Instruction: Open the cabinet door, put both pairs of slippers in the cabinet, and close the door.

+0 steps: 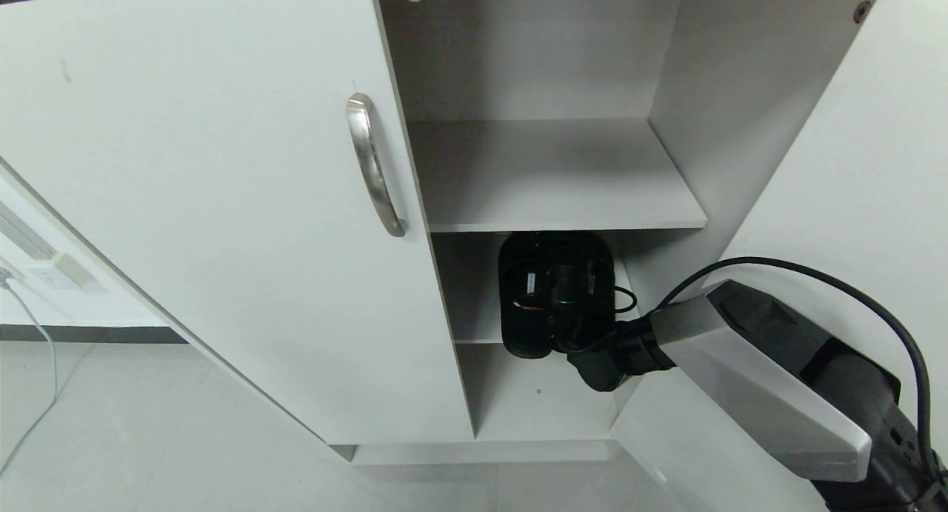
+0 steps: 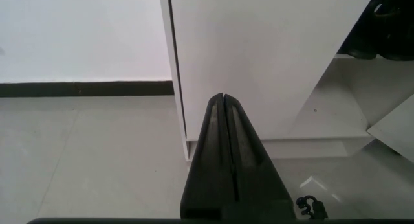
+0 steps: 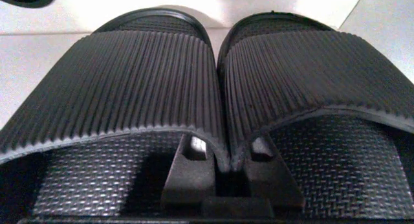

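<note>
Lower centre of the head view: the right pincer (image 3: 223,162) clamps the black slippers (image 3: 142,75) inside the cabinet (image 1: 555,171). The left pincer (image 2: 224,120) is pressed together, empty.

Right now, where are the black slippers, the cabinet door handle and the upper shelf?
black slippers (image 3: 149,81): right wrist view, on one slipper's ribbed strap.
door handle (image 1: 372,164): head view, middle of the metal bar.
upper shelf (image 1: 548,171): head view, bare top surface.
</note>
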Robot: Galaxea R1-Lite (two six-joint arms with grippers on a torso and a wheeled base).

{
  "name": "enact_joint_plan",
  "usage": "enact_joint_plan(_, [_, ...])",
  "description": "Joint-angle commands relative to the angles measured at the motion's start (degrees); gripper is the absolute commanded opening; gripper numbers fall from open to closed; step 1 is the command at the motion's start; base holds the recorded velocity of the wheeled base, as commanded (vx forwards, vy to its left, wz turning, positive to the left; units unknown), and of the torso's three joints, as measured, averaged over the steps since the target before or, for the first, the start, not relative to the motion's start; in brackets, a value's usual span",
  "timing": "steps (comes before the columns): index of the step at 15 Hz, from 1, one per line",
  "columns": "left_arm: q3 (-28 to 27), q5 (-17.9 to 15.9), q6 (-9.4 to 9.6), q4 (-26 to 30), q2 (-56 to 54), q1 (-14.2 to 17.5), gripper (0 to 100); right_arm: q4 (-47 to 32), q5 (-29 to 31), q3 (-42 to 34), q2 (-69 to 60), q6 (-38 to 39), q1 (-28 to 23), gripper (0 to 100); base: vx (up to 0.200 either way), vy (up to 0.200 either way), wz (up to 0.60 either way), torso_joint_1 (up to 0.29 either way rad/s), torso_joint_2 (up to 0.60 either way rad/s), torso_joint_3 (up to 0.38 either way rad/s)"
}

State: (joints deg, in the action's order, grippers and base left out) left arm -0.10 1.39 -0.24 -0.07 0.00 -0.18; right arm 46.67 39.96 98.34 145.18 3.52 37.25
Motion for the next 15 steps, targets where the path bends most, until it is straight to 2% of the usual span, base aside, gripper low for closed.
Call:
enact_joint_plan(1, [0.0, 0.0, -0.02, 0.0, 0.1, 0.0, 0, 0.0, -0.1, 0.3, 0.5, 0.0, -0.2, 0, 0.000, 0.000, 0.00, 0.000, 0.00, 0.000])
enact_joint_plan(4, [0.0, 0.0, -0.11, 0.0, 0.1, 0.0, 0, -0.3, 0.0, 1.1, 1.1, 0.0, -0.4, 0, 0.000, 0.000, 0.00, 0.000, 0.00, 0.000])
enact_joint_plan(5, [0.0, 0.0, -0.11, 0.0, 0.1, 0.0, 0, -0.3, 0.0, 1.2, 1.2, 0.0, -0.4, 100, 0.000, 0.000, 0.00, 0.000, 0.00, 0.000])
enact_joint_plan(9, [0.0, 0.0, -0.11, 0.0, 0.1, 0.0, 0, 0.1, 0.2, -0.8, 0.5, 0.0, -0.3, 100, 0.000, 0.000, 0.00, 0.000, 0.00, 0.000])
enact_joint_plan(11, [0.0, 0.0, -0.11, 0.0, 0.1, 0.0, 0, 0.7, 0.8, -5.4, -2.4, 0.0, 0.7, 100, 0.000, 0.000, 0.00, 0.000, 0.00, 0.000])
enact_joint_plan(15, [0.0, -0.1, -0.02, 0.0, 0.1, 0.0, 0, 7.5, 1.8, -21.9, -12.5, 0.0, 4.7, 100, 0.000, 0.000, 0.00, 0.000, 0.00, 0.000])
